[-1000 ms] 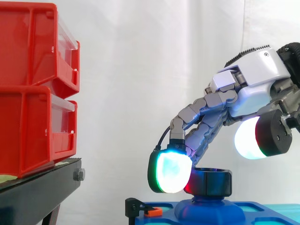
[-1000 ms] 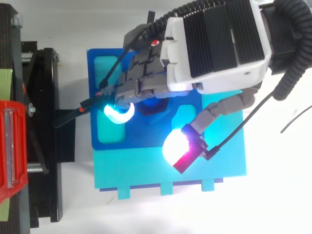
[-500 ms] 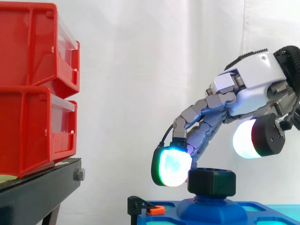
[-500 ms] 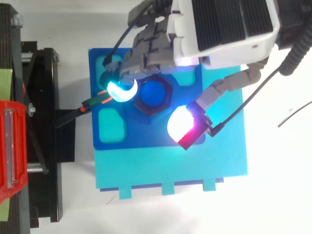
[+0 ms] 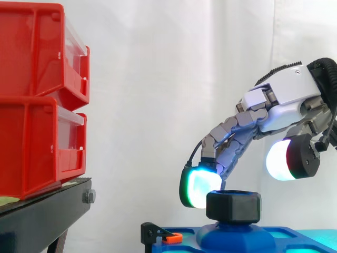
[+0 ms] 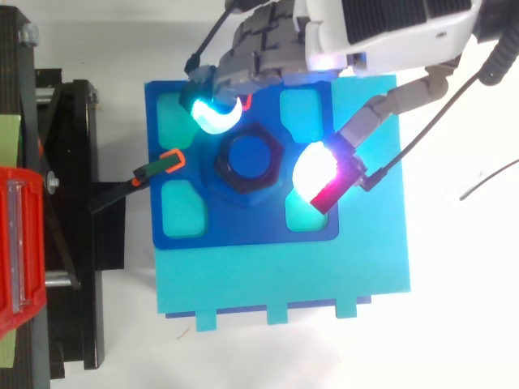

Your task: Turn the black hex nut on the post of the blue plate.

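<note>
The black hex nut (image 5: 233,205) sits on the blue post (image 6: 249,154) at the middle of the blue plate (image 6: 243,228). My hand (image 5: 287,100) hovers above and behind the nut, open and holding nothing. Its fingers slope down to a green-white fingertip (image 5: 201,188) beside the nut's left side, apart from it. In the top view that fingertip (image 6: 215,117) lies past the nut's far left corner, and the thumb pad (image 6: 315,170) hangs just right of the nut. The nut's (image 6: 247,160) top is uncovered.
The blue plate rests on a cyan base (image 6: 284,279). A black clip with an orange tip (image 6: 166,162) reaches onto the plate's left edge. Two stacked red bins (image 5: 37,95) stand on a black stand (image 5: 42,216) at the left, before a white curtain.
The hand has drawn back toward the plate's far edge. The fingers that covered the nut now leave it bare.
</note>
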You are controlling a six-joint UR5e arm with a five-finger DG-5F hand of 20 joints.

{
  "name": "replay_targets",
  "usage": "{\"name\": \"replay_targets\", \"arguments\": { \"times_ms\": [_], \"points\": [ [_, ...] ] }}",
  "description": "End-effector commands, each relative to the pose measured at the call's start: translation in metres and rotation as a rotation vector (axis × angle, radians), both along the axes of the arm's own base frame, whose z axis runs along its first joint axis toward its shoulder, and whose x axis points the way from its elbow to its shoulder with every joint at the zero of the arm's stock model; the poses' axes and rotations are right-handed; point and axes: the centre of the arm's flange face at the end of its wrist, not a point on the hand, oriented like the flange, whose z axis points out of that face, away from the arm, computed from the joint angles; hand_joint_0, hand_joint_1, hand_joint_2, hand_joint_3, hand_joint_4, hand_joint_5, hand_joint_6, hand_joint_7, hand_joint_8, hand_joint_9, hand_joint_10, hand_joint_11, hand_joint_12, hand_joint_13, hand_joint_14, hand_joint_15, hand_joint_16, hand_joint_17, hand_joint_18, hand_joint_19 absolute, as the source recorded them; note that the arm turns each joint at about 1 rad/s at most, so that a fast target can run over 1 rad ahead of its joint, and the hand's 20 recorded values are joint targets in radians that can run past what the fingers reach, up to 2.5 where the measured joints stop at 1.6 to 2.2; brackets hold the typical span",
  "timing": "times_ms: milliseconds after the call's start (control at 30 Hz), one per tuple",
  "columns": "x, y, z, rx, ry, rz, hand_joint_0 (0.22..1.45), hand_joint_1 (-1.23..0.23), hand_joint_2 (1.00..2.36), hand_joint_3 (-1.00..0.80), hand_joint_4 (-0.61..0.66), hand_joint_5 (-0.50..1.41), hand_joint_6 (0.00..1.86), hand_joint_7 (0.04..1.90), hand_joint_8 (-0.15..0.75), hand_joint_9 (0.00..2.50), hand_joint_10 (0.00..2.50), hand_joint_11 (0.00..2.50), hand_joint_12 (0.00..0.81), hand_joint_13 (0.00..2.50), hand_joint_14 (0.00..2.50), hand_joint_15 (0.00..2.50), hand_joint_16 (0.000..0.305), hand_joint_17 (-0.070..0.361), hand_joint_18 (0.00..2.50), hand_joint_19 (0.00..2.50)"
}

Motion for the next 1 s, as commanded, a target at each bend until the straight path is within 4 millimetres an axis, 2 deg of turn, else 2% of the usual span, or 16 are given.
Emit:
{"name": "replay_targets", "arguments": {
  "times_ms": [0,100,367,567,733,967],
  "points": [
    [-0.005,-0.009,0.000,-0.004,0.009,0.005,0.49,-0.45,1.00,-0.50,0.16,-0.19,0.50,0.81,0.193,0.55,0.01,0.22,0.300,0.64,0.02,0.34,0.028,0.062,0.17,0.38],
    [-0.009,-0.015,0.000,-0.006,0.021,0.007,0.49,-0.45,1.00,-0.50,0.16,-0.19,0.50,0.81,0.195,0.55,0.01,0.22,0.300,0.64,0.01,0.34,0.028,0.062,0.16,0.38],
    [-0.014,-0.025,0.017,-0.015,0.034,0.008,0.49,-0.45,1.00,-0.50,0.16,-0.19,0.50,0.81,0.197,0.55,0.01,0.22,0.301,0.64,0.01,0.35,0.027,0.062,0.16,0.38],
    [-0.017,-0.031,0.037,-0.039,0.036,0.007,0.49,-0.45,1.00,-0.50,0.16,-0.19,0.50,0.81,0.197,0.55,0.01,0.22,0.301,0.64,0.01,0.34,0.027,0.061,0.16,0.37],
    [-0.010,-0.026,0.052,-0.045,-0.005,0.015,0.49,-0.45,1.00,-0.50,0.16,-0.19,0.50,0.81,0.198,0.55,0.01,0.22,0.302,0.64,0.01,0.34,0.027,0.061,0.16,0.37],
    [0.001,-0.016,0.050,-0.047,-0.065,0.019,0.49,-0.45,1.00,-0.50,0.16,-0.19,0.50,0.81,0.196,0.55,0.01,0.22,0.301,0.64,0.01,0.35,0.027,0.061,0.16,0.37]
  ]
}}
